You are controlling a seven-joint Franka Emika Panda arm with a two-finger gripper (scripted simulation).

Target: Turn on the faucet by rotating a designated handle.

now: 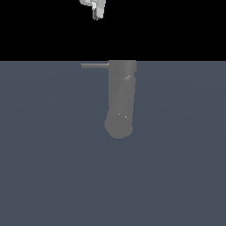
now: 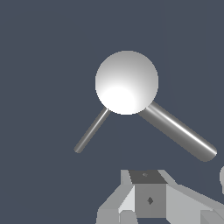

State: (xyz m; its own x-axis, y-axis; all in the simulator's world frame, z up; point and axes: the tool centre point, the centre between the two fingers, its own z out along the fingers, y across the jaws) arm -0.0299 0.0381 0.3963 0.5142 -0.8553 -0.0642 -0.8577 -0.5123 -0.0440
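Note:
The faucet (image 1: 121,99) is a thick matte grey cylinder with a rounded lower end, in the middle of the exterior view. Its thin grey handle (image 1: 94,65) sticks out from the body's top toward the exterior view's left. My gripper (image 1: 97,16) hangs well above the handle's outer end, mostly cut off by the frame edge, touching nothing; its fingers look pressed together. In the wrist view the faucet (image 2: 127,82) shows as a bright round shape. The thin handle (image 2: 92,130) and a thicker rod (image 2: 177,131) lead off it. My gripper (image 2: 145,175) is apart from both.
The faucet stands on a flat dark blue-grey floor (image 1: 53,167) that fills the lower part of the exterior view. Behind it is only black background. No other objects show.

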